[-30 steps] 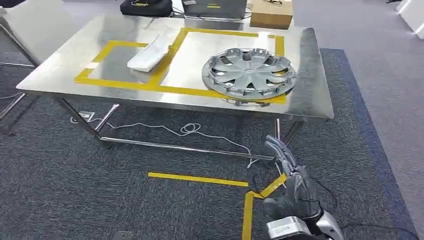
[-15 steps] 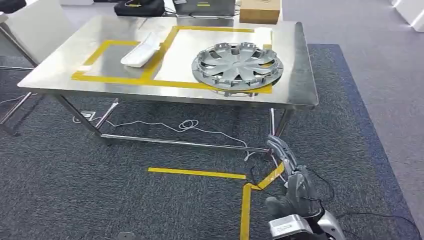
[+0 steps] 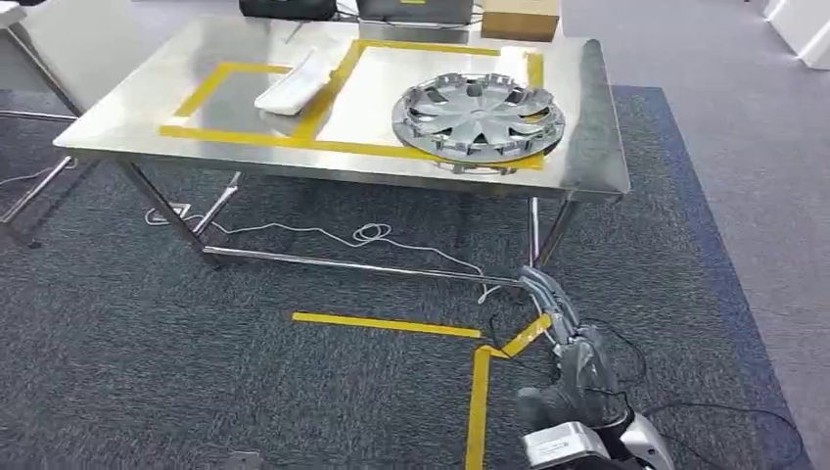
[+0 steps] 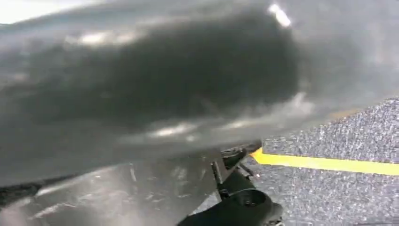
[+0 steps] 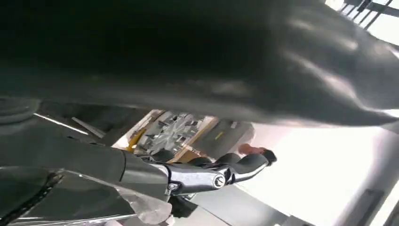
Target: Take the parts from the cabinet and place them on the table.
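A silver hubcap [image 3: 478,115] lies on the steel table [image 3: 117,122], over the right yellow-taped square's near edge. A long white part [image 3: 294,83] lies in the left square, over its far edge. My right hand [image 3: 573,357] hangs low in front of the table's right leg, fingers stretched out and apart, holding nothing. In the right wrist view its dark fingers [image 5: 211,175] reach out with the hubcap [image 5: 171,132] far behind. A blurred grey mass [image 4: 141,94] covers the left wrist view, so I cannot make out the left hand's fingers.
Yellow tape lines [image 3: 387,325] mark the dark carpet in front of the table. A white cable [image 3: 367,235] trails under the table. A cardboard box [image 3: 520,18] and a black bag [image 3: 289,8] sit at the table's far edge.
The whole picture has shifted, so the camera moved; the table now sits slightly higher in view. My right hand stays low with its fingers stretched out. The parts on the table have not moved.
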### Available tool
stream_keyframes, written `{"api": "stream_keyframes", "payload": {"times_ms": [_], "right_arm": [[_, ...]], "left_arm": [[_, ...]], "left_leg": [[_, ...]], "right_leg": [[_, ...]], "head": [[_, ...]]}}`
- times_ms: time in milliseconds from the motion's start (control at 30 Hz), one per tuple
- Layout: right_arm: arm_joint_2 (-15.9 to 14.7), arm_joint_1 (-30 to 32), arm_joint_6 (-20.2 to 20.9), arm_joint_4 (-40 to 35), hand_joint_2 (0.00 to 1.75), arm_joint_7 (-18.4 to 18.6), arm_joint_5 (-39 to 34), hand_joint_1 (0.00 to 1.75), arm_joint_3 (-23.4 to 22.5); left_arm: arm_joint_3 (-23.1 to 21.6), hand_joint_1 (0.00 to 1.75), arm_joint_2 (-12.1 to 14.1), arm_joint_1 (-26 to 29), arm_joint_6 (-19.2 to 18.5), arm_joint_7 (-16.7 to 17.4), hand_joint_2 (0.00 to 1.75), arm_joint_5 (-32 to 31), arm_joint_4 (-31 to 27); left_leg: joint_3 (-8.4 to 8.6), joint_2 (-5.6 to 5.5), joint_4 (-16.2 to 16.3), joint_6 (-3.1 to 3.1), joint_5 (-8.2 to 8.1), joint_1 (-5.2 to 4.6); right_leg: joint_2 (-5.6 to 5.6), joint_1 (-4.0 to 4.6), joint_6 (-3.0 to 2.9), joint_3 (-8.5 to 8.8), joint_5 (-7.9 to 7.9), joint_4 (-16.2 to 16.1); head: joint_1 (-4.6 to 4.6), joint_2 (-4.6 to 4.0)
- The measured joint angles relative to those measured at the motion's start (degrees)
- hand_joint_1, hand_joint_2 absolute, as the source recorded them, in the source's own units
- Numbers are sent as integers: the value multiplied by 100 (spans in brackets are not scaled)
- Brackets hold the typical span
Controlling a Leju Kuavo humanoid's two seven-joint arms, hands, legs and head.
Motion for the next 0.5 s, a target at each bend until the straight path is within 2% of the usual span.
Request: {"api": "stream_keyframes", "payload": {"times_ms": [33, 67, 100, 133, 167, 200, 233, 267, 300, 367, 400, 433, 467, 500], "right_arm": [[0, 4, -2, 0, 0, 2, 2, 0, -2], [0, 4, -4, 0, 0, 2, 4, 0, 0], [0, 8, -4, 0, 0, 2, 4, 0, 0], [0, 11, -9, 0, 0, 2, 4, 0, -2], [0, 11, -9, 0, 0, 2, 11, 0, -2], [0, 11, -9, -2, 0, 2, 13, 0, -2], [0, 9, -9, -7, 0, 2, 17, 0, -2], [0, -3, -9, -7, 0, 2, 20, 0, -2], [0, 2, -11, -11, 0, 2, 29, 0, 0], [0, 17, -11, -11, 0, 4, 31, 0, -2], [0, 24, -11, -11, 0, 4, 31, 0, 0], [0, 22, -11, -11, 0, 4, 33, 0, 0], [0, 25, -13, -11, 0, 9, 33, 0, 2], [0, 25, -11, -11, 0, 15, 33, 0, 7]], "left_arm": [[2, 0, -9, 4, 0, 0, 0, -20, -2], [2, 0, -9, 9, 0, 0, 0, -28, -2], [4, 0, -7, 11, 0, 0, 0, -31, -2], [4, 0, -9, 10, 0, 0, 0, -39, -2], [4, 0, -9, 8, 0, 0, 0, -50, -2], [4, 0, -13, 8, 0, 0, 0, -74, 0], [4, 0, -22, 7, 0, 9, 0, -87, -2], [4, 0, -20, 9, 0, 9, 0, -87, -2], [4, 0, -24, 8, 0, 13, 0, -90, -2], [4, 0, -24, 6, 2, 28, 0, -94, -2], [4, 0, -24, 11, 4, 39, 0, -94, -2], [4, 0, -22, 12, 7, 44, 0, -96, -2], [4, 0, -22, 13, 9, 46, 0, -96, -2], [7, 0, -20, 18, 9, 48, 0, -96, -2]], "left_leg": [[-78, 2, 5, 6, 55, -7], [-151, 5, 11, 4, 101, -14], [-226, 12, 26, 0, 149, -15], [-293, 16, 46, -5, 188, -15], [-354, 16, 68, -16, 215, -14], [-410, 15, 100, -31, 238, -11], [-455, 10, 141, -60, 262, -9], [-490, 7, 165, -92, 282, -26], [-521, 3, 200, -124, 308, -43], [-529, 6, 202, -184, 375, -44], [-534, 5, 204, -210, 396, -41], [-567, -4, 242, -240, 372, -31], [-630, -12, 382, -281, 115, -26], [-716, -14, 707, -309, -250, -20]], "right_leg": [[0, -7, 24, -161, -301, 502], [-2, -8, 40, -283, -473, 904], [-1, -10, 51, -320, -494, 1140], [-2, -17, 56, -225, -356, 1101], [-2, -23, 58, -27, -142, 842], [-3, -32, 55, 267, 84, 400], [-5, -45, 49, 677, 250, -243], [-2, -44, 45, 897, 78, -649], [17, -22, 17, 1020, 87, -774], [20, -14, -20, 883, 104, -725], [16, -12, -62, 866, 126, -727], [-10, -48, -146, 819, 182, -751], [-14, -46, -201, 763, 230, -749], [-21, -43, -248, 703, 275, -747]], "head": [[-4, 0], [-9, 0], [-4, 0], [-9, 0], [-4, 0], [-7, 0], [-2, 0], [-4, 0], [-11, 0], [-7, 0], [-13, 0], [-9, 0], [-22, 0], [-39, 0]]}}
